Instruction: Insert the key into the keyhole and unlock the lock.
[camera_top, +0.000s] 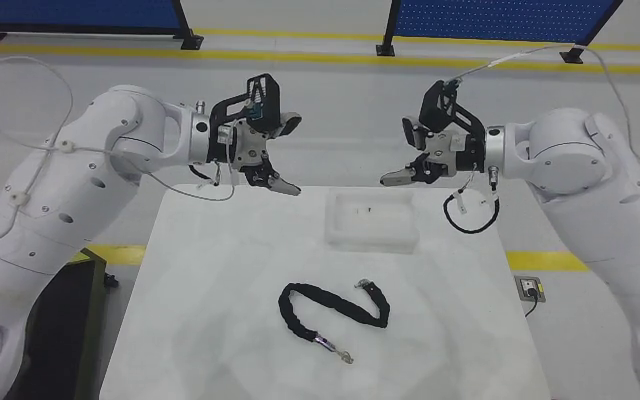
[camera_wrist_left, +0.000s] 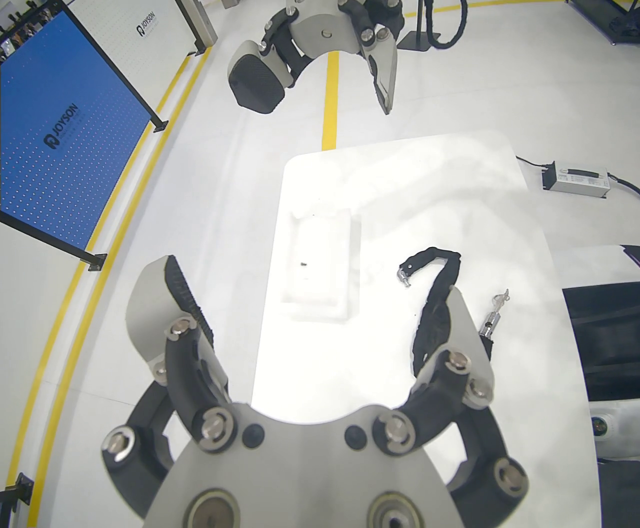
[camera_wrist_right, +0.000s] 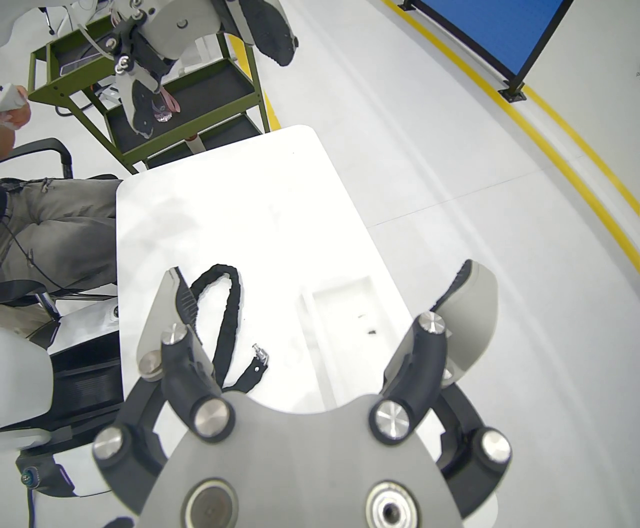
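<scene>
Since both the left gripper (camera_top: 288, 156) and the right gripper (camera_top: 397, 155) hang spread wide with nothing in them, up over the far edge of the table (camera_top: 200, 300), I'd say we're at the very start: nothing grabbed yet. Out from there, a clear tray (camera_top: 335, 235) sits near the far edge between the two arms. Closer to the robot lies the black sleeved cable lock (camera_top: 300, 310), curled in an open loop. Its pin end (camera_wrist_left: 404, 276) is free, well apart from the metal cylinder end (camera_wrist_left: 487, 325). The key (camera_wrist_left: 501, 298) sits right at that cylinder's tip, and honestly I can't tell if it's already partway in or just touching. Next move, imo: one arm drops down to pin the cylinder steady while the other pinches the key's bow, and that's fiddly since it's tiny and lying flat.
</scene>
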